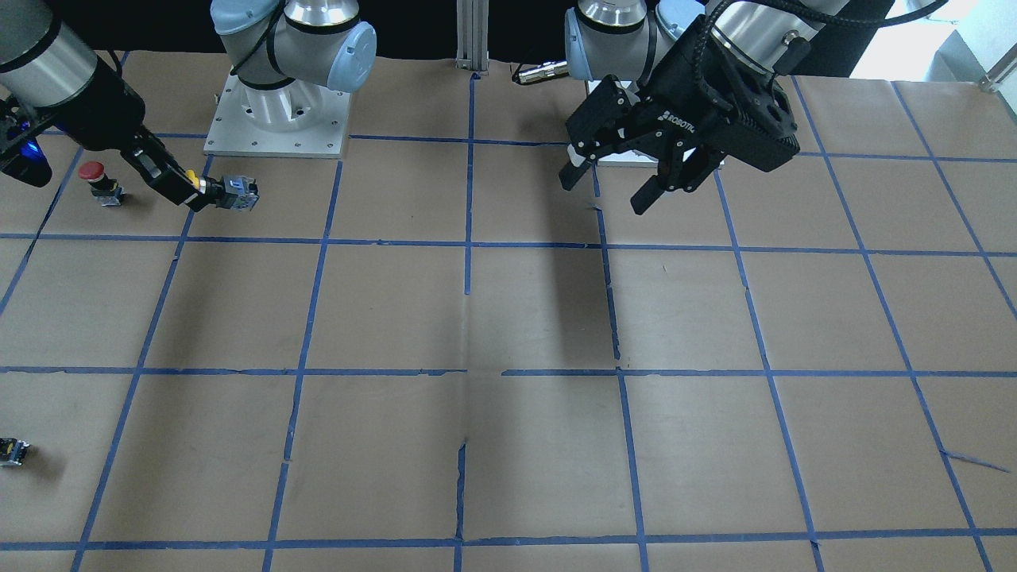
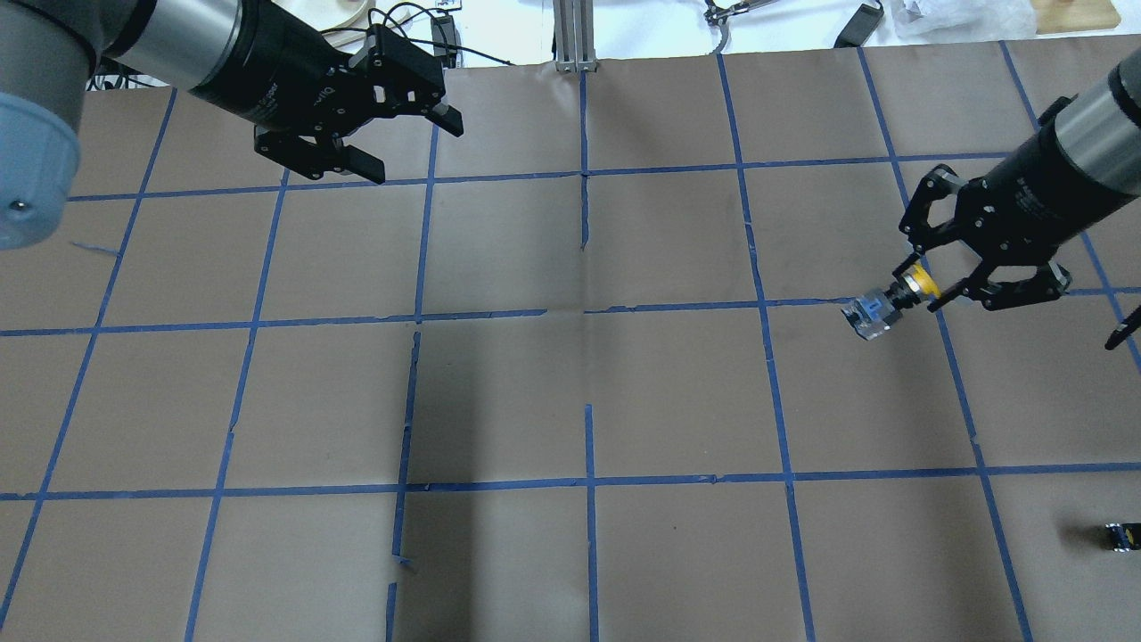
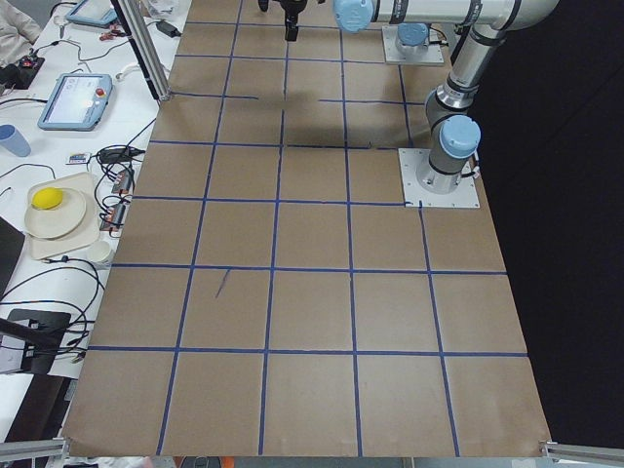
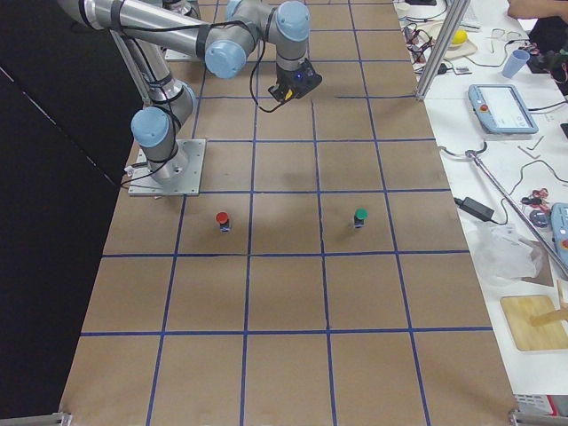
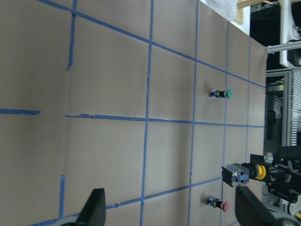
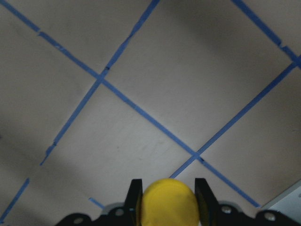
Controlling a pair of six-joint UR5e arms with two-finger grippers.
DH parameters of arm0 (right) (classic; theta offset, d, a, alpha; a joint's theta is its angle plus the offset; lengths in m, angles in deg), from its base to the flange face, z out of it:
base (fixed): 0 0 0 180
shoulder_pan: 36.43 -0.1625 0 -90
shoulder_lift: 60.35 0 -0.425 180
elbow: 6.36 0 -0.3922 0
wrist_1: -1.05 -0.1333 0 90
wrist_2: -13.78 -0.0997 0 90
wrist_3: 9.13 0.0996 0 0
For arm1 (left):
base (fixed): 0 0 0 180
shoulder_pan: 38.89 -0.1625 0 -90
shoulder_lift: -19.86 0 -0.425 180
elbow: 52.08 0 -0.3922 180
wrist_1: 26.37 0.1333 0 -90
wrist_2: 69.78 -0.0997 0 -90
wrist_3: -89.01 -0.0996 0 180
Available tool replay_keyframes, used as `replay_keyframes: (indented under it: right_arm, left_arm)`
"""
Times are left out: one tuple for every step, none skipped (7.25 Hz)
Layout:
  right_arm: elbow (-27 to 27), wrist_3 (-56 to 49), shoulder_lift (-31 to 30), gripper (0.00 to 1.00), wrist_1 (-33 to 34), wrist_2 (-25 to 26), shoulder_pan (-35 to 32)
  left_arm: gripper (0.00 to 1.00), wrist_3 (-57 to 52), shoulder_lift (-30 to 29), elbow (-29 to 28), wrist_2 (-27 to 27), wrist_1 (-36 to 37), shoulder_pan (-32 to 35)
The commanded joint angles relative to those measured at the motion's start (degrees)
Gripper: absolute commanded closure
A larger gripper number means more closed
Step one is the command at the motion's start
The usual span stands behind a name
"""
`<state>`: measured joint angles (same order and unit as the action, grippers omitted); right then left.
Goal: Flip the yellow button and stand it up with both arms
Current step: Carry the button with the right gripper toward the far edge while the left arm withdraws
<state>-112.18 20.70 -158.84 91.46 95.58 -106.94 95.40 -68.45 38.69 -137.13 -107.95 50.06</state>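
Observation:
My right gripper (image 2: 923,287) is shut on the yellow button (image 2: 878,310). It grips the yellow cap, and the grey-black switch body sticks out sideways toward the table's middle. The front view shows the same hold: gripper (image 1: 189,184), button (image 1: 232,193). In the right wrist view the yellow cap (image 6: 168,203) sits between the two fingers (image 6: 135,197). My left gripper (image 2: 412,147) is open and empty, raised over the middle-left of the table, well apart from the button. It also shows in the front view (image 1: 605,191). The left wrist view shows the button (image 5: 241,173) in the distance.
A red-capped button (image 1: 97,181) stands just behind my right gripper. A green-capped button (image 4: 359,216) stands further out on the right side. The table is brown paper with a blue tape grid (image 2: 588,312).

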Motion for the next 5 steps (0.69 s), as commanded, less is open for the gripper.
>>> replay_keyframes:
  right_arm:
    - [-1.06, 1.18, 0.57, 0.91, 2.84, 15.51, 1.34]
    - [-1.15, 2.33, 2.58, 0.91, 5.28, 22.02, 2.04]
    - [-1.15, 2.51, 5.03, 0.91, 7.92, 22.87, 3.35]
    - [-1.15, 2.51, 7.41, 0.91, 11.42, 23.83, 4.84]
    - [-1.15, 2.51, 10.13, 0.91, 15.98, 27.50, 5.03]
  left_arm:
    - [0.03, -4.95, -2.12, -1.82, -16.63, -2.44, 1.49]
    - [0.01, -9.68, -2.30, -1.65, -18.50, -3.49, 1.15]
    - [0.01, -11.30, -1.87, -1.56, -23.56, -8.55, 0.71]
    - [0.01, -11.05, -1.34, -1.47, -18.74, -9.82, 0.71]
    - [0.01, -11.14, -1.08, -2.00, -16.52, -9.92, 0.71]
